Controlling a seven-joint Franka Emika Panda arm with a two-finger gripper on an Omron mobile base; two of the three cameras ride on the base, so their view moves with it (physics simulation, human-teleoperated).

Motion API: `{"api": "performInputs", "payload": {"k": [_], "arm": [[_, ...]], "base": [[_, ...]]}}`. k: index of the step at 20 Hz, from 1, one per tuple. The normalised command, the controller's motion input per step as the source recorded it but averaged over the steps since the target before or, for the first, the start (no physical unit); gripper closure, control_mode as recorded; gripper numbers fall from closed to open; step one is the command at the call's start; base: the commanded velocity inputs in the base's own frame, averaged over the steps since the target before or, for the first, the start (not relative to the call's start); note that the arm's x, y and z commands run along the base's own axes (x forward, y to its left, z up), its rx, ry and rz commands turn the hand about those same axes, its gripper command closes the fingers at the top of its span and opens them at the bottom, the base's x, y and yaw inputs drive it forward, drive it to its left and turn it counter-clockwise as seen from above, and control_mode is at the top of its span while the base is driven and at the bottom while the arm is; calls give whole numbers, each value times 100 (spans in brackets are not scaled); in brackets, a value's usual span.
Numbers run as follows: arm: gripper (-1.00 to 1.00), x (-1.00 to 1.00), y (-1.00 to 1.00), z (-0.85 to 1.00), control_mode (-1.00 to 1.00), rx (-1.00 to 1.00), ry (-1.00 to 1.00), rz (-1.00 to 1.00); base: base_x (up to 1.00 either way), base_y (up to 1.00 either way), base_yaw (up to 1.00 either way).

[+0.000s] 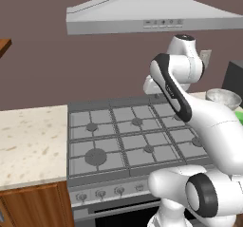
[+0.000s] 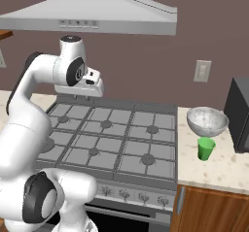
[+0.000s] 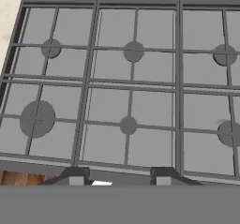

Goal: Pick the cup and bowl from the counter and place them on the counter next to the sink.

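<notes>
Hovering above stovetop (image 3: 131, 87), end effector (image 3: 119, 176) half-open, empty.

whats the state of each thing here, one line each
cup: upright on the counter, right of the stove, not held
bowl: upright, empty, just behind the cup
gripper: part open, holding nothing, above the stove
stove: burners unlit, nothing on the grates
microwave: door closed
</notes>
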Motion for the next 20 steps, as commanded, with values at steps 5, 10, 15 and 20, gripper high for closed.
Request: {"api": "performInputs", "payload": {"k": [5, 10, 15, 20], "arm": [[-100, 0, 3, 0, -100, 0, -1, 0], [-100, 0, -5, -3, -100, 0, -1, 0], [-100, -22, -50, -11, -100, -3, -5, -2], [-100, -38, -54, -16, -100, -1, -2, -1]], "base": [[0, 0, 0], [0, 0, 0], [0, 0, 0], [0, 0, 0]]}}
